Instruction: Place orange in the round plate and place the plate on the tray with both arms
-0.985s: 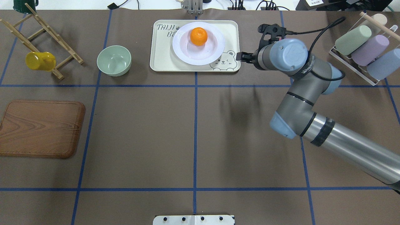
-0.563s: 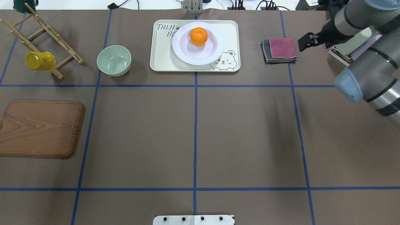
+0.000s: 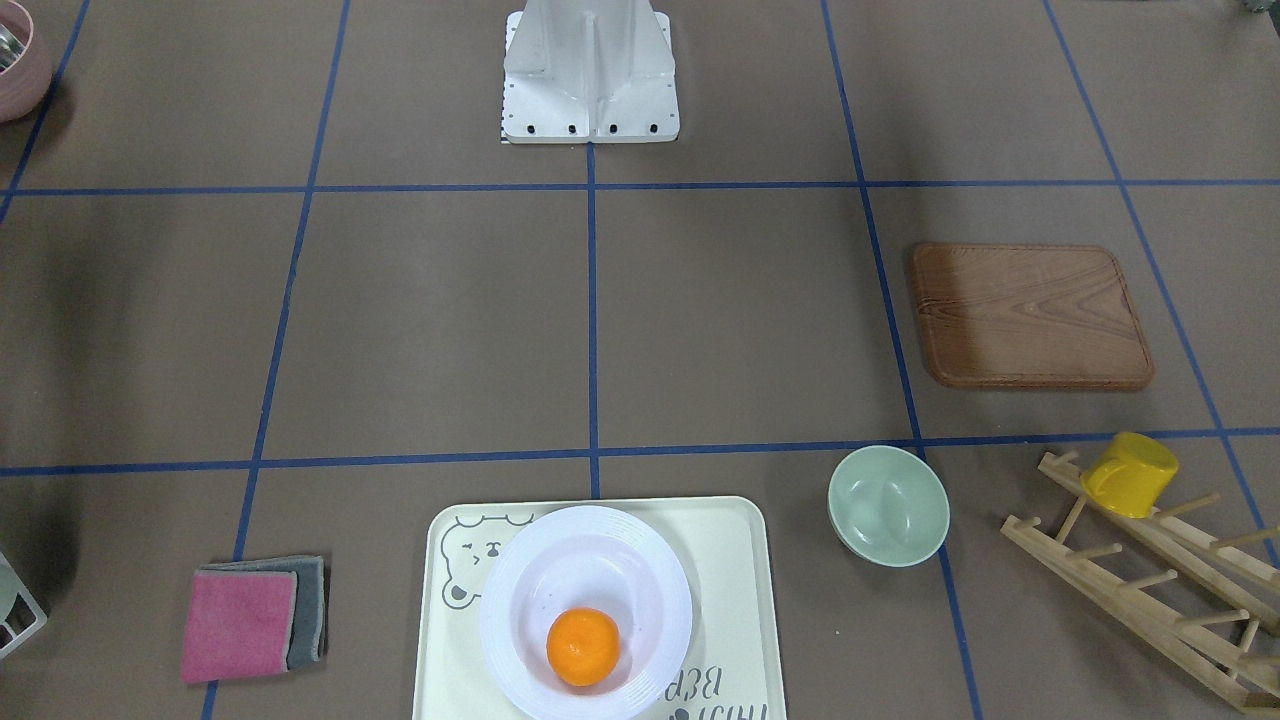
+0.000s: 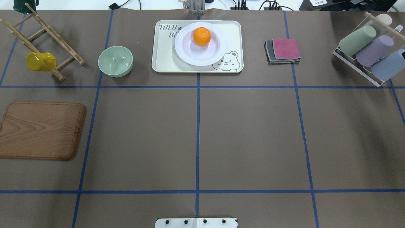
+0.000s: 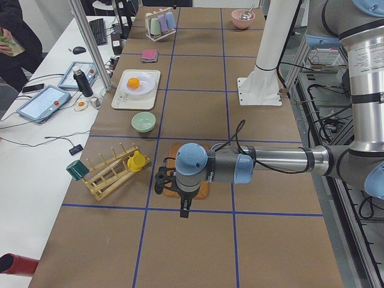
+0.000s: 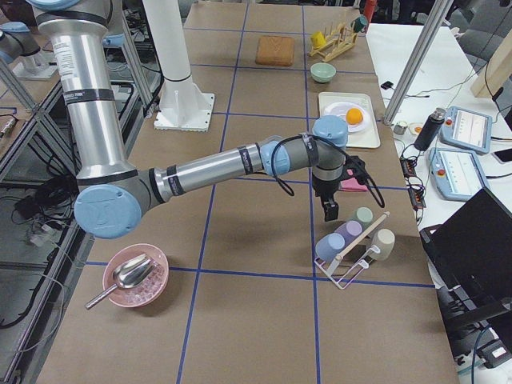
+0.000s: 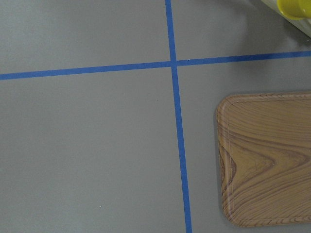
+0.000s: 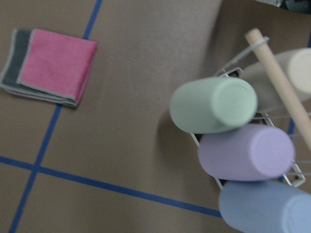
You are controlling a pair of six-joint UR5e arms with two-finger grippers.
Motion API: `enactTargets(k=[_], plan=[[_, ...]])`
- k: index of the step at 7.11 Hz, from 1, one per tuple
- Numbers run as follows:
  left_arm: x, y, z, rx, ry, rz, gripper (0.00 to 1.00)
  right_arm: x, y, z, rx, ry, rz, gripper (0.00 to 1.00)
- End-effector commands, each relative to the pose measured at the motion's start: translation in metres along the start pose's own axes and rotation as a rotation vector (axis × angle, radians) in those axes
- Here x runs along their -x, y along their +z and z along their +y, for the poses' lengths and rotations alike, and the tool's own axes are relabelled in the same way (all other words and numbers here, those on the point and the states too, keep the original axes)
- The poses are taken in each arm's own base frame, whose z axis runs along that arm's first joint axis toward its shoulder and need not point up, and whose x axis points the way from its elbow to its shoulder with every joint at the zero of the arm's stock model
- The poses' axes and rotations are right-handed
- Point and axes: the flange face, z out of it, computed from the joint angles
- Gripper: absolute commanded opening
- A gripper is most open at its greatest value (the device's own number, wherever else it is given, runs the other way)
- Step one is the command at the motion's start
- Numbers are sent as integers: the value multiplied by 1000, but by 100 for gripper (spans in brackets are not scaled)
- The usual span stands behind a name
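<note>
The orange (image 4: 202, 36) lies in the white round plate (image 4: 202, 55), and the plate rests on the cream bear tray (image 4: 163, 57) at the table's far middle. In the front-facing view the orange (image 3: 583, 646) sits in the plate (image 3: 560, 560) on the tray (image 3: 450, 650). Neither arm is in the overhead view. My left gripper (image 5: 185, 210) hangs over the near end of the wooden board, seen only from the left side. My right gripper (image 6: 330, 210) hangs between the pink cloth and the cup rack, seen only from the right side. I cannot tell whether either is open or shut.
A pale green bowl (image 4: 115, 61) stands left of the tray. A yellow cup (image 4: 40, 61) hangs on a wooden rack. The wooden board (image 4: 41, 129) lies at the left. Folded pink and grey cloths (image 4: 283, 50) and a wire rack of pastel cups (image 4: 367, 50) lie right of the tray.
The right arm has drawn back from the tray's right side to the right and left the overhead view, uncovering the folded cloths. The orange, plate and tray have not moved.
</note>
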Motion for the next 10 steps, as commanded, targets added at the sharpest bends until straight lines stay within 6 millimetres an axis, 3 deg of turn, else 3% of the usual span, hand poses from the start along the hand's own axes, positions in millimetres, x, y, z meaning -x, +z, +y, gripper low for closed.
enactTargets(k=[1, 3, 7, 10], plan=[[-2, -1, 5, 4, -4, 0, 99, -51, 8, 91, 43, 85, -9, 100], [-10, 11, -2, 109, -62, 6, 99, -58, 15, 105, 63, 105, -10, 100], [-11, 6, -7, 108, -49, -36, 99, -70, 29, 131, 101, 134, 2, 100], [-14, 4, -8, 104, -46, -37, 99, -68, 26, 130, 96, 134, 1, 100]])
